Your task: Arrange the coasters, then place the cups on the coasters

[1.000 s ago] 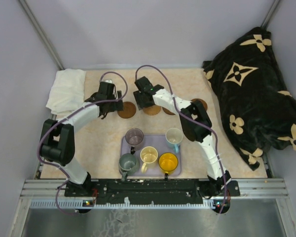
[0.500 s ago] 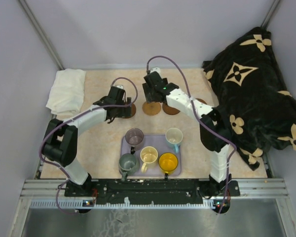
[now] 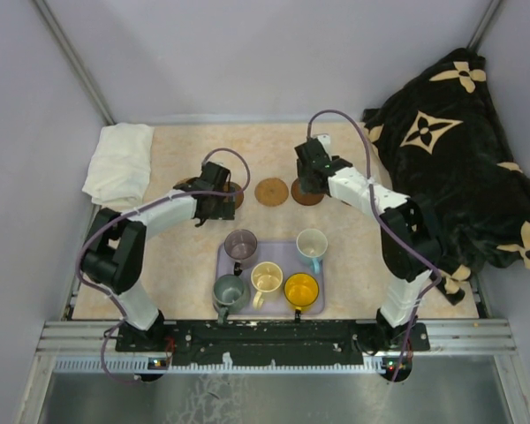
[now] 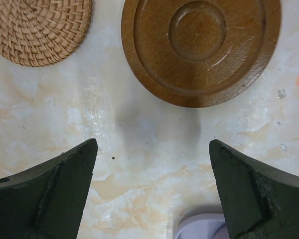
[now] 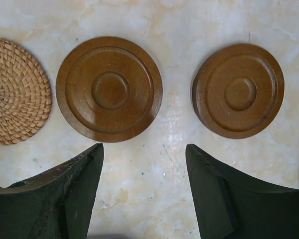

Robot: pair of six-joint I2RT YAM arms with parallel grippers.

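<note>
The left gripper [image 4: 152, 191] was released, grasping nothing, just short of brown coaster 1 [image 4: 199, 50]. To its right lay the woven coaster [image 3: 271, 192], then brown coaster 2 [image 5: 109, 88] and brown coaster 3 [image 5: 237, 90], all apart. The right gripper [image 5: 144, 191] hung released and empty near these 2. 5 cups [image 3: 267, 278] stood on the lavender tray [image 3: 281, 254].

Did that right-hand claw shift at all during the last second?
Yes. The right gripper slid rightward, toward the black blanket: from level with the tray at its middle to above its right side.
</note>
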